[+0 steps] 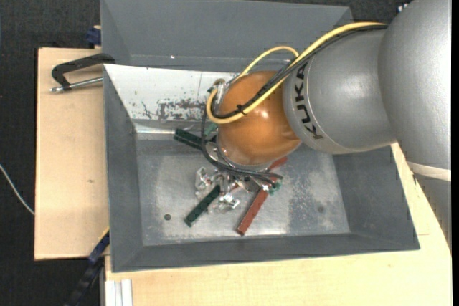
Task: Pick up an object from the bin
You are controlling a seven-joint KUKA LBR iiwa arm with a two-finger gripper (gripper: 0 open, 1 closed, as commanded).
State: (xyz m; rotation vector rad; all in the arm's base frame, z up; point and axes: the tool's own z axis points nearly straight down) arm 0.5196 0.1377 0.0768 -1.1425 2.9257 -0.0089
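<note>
In the camera view, the tool [240, 170] hangs under the orange wrist cover [254, 125], over a small heap mid-floor in the bin [122, 175]: silvery metal bits [209, 180], a dark green stick [201, 209] and a red-brown stick [252, 213]. I cannot tell whether the tool is apart or together. Bare floor lies left and right of the heap, which sits clear of the walls.

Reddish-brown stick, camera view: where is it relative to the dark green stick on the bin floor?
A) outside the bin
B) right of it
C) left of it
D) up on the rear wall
B: the reddish-brown stick lies on the floor of the bin to the right of the dark green stick, both at the front edge of the small heap under the arm's orange cover.
</note>
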